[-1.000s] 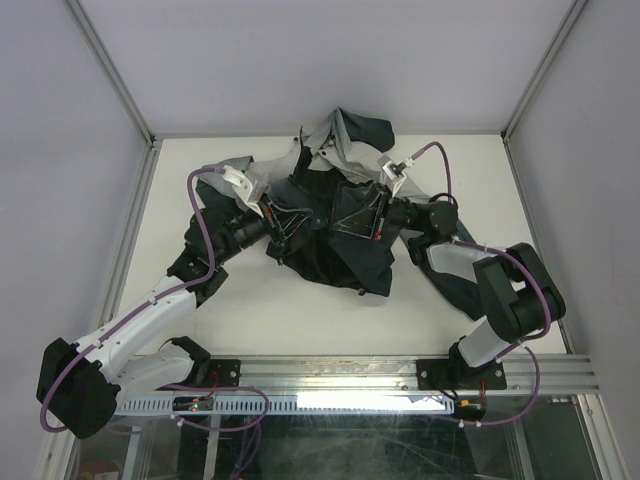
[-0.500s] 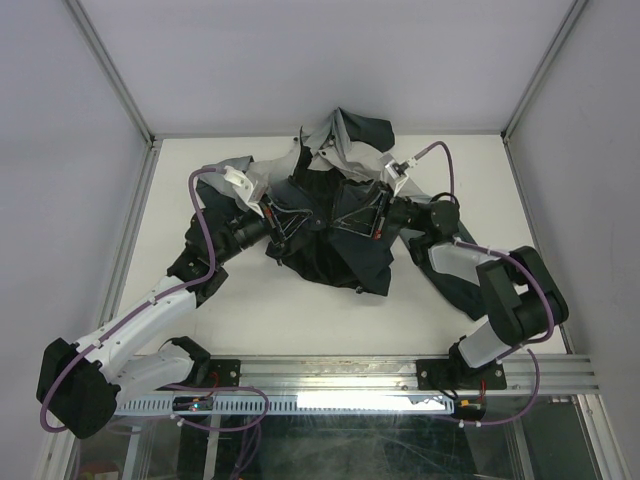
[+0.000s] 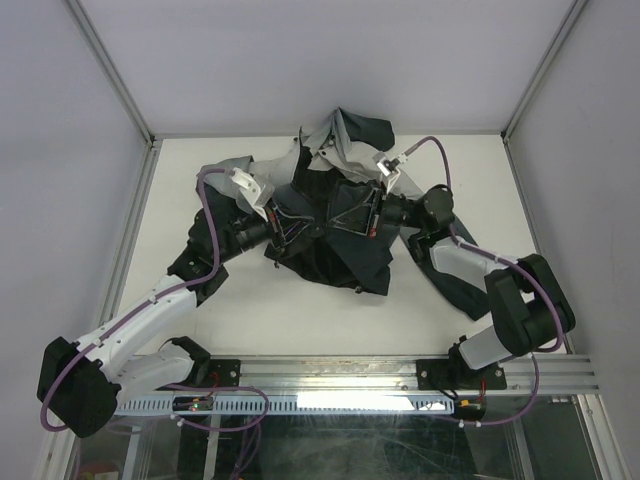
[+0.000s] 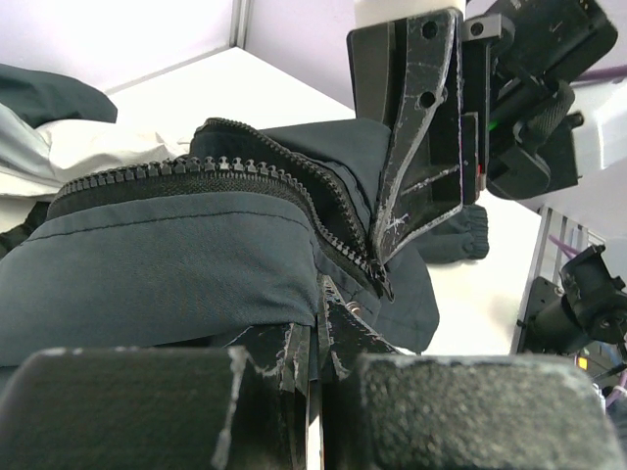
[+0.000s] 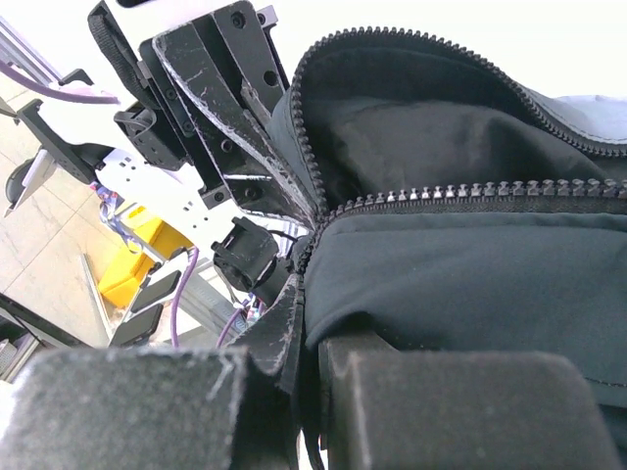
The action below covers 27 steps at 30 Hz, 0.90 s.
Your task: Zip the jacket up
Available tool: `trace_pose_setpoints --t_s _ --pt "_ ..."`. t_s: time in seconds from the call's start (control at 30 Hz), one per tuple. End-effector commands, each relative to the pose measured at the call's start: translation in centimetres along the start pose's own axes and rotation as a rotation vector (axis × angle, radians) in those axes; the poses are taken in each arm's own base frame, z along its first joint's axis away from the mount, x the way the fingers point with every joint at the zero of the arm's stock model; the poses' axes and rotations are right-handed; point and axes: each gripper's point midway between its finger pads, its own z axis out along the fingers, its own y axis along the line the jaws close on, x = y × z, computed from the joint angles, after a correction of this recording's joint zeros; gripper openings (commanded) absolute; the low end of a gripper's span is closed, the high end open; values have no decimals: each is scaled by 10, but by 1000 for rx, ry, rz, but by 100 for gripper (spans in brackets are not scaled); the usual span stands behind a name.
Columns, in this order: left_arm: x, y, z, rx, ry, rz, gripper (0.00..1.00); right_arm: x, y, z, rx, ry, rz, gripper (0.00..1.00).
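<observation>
Jacket (image 3: 330,250) spread mid-counter (image 3: 300,320), hood (image 3: 345,130) toward the far wall (image 3: 320,60), zip (image 4: 284,171) gaping and unjoined. Left fingers (image 4: 312,364) and right fingers (image 5: 306,357) each pinched tight on a front edge beside the teeth, tips nearly meeting. Likely to lose the thin hem if tugged apart, or to bunch the teeth out of line. Bare counter on the near side; little room behind the hood.
</observation>
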Motion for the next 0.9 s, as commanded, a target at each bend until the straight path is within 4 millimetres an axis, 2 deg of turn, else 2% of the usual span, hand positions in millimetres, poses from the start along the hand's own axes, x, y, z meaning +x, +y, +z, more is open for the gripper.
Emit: trace_pose_setpoints --t_s 0.0,0.2,0.3,0.4,0.47,0.53,0.6,0.7,0.8,0.87 --pt "-17 -12 1 68 -9 73 0 -31 17 9 -15 -36 -123 0" --pt "1 -19 -2 121 82 71 0 -43 12 15 0 -71 -127 0" --pt "6 -8 -3 54 115 52 0 -44 10 18 3 -73 -128 0" --pt "-5 9 -7 -80 78 -8 18 -36 8 21 9 -59 -124 0" --pt "-14 13 -9 -145 41 -99 28 -31 7 21 20 -64 -124 0" --pt "-18 17 -11 -197 15 -190 36 -28 5 22 39 -79 -123 0" --pt "-19 19 -15 -237 -3 -288 49 -26 2 22 66 -102 -125 0" --pt "-15 28 -22 -339 -25 -448 54 -22 -2 25 99 -126 -114 0" --pt "-13 32 -32 -421 -44 -592 64 -20 -6 26 133 -159 -108 0" --pt "-11 33 -40 -466 -65 -704 65 -18 -10 27 160 -181 -102 0"
